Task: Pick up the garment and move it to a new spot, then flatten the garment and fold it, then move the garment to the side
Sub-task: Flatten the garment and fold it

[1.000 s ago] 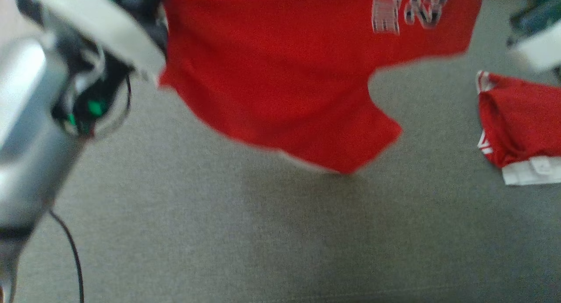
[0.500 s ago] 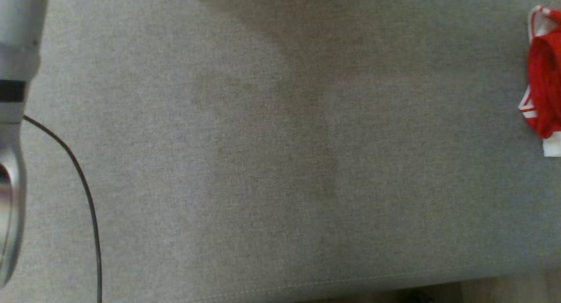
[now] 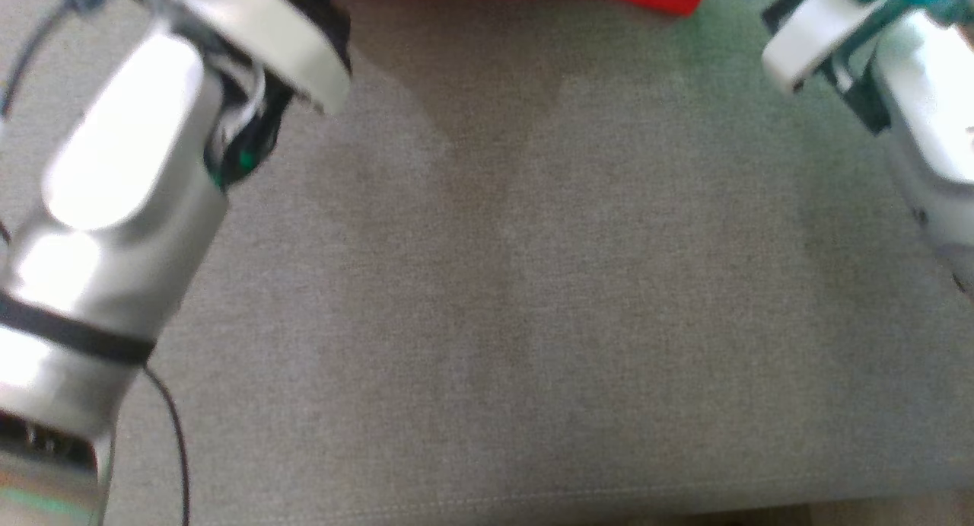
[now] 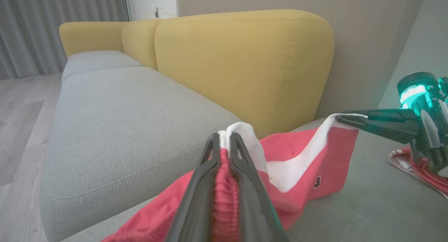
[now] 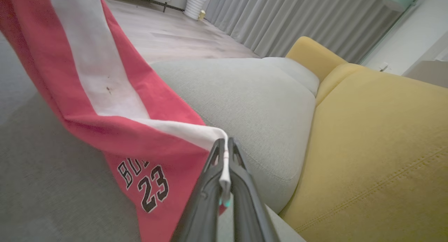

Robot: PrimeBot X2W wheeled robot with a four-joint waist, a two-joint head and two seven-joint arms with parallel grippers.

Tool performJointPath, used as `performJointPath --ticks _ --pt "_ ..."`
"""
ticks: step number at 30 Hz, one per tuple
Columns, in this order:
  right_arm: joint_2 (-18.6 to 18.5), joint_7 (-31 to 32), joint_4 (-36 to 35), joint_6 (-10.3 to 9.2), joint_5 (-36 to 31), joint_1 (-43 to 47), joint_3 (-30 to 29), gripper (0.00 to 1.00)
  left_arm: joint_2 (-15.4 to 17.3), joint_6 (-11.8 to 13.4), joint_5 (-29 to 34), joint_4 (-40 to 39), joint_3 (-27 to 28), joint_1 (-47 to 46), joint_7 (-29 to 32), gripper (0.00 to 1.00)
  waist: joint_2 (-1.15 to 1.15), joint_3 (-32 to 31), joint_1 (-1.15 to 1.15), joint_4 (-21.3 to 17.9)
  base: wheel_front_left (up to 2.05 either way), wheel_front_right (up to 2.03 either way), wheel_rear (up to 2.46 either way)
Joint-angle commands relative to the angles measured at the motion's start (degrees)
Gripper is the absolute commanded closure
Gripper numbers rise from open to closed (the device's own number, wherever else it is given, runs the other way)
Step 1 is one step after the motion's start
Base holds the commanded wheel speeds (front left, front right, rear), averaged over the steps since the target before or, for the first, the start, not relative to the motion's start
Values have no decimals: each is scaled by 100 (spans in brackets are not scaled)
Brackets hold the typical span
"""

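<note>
The garment [image 5: 122, 144] is red with a wide white band [image 5: 101, 84]. It has a black 23 [image 5: 153, 188] with white edges. The seat [image 4: 115, 119] is grey and the back [image 4: 245, 67] is yellow. The curtains [image 5: 290, 18] are grey. The floor [image 5: 164, 35] is pale brown wood. The left gripper [image 4: 224, 137] is black. The right gripper [image 5: 224, 144] is black too. The left arm [image 3: 114, 206] is shiny silver with a black ring.

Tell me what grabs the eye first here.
The red garment, white-banded, is held between the left pincer and right pincer, each shut on an edge, over the grey seat. Its black 23 print faces the right wrist view; a yellow backrest rises behind.
</note>
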Motion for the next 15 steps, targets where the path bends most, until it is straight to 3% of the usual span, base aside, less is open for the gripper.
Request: performJointPath --ticks 1,9,15 --pt "-213 -34 -189 -5 213 216 269 100 364 -33 130 -433 134 205 -28 100 0 -231 0 47 0 0 0" --pt "-821 -34 -203 -5 883 754 1513 100 607 -33 121 -715 -358 1277 -29 100 0 -773 0 137 0 0 0" --pt "-1266 183 -217 -5 1535 941 2796 100 726 -33 129 -808 -595 1814 -29 100 0 -1110 0 161 0 0 0"
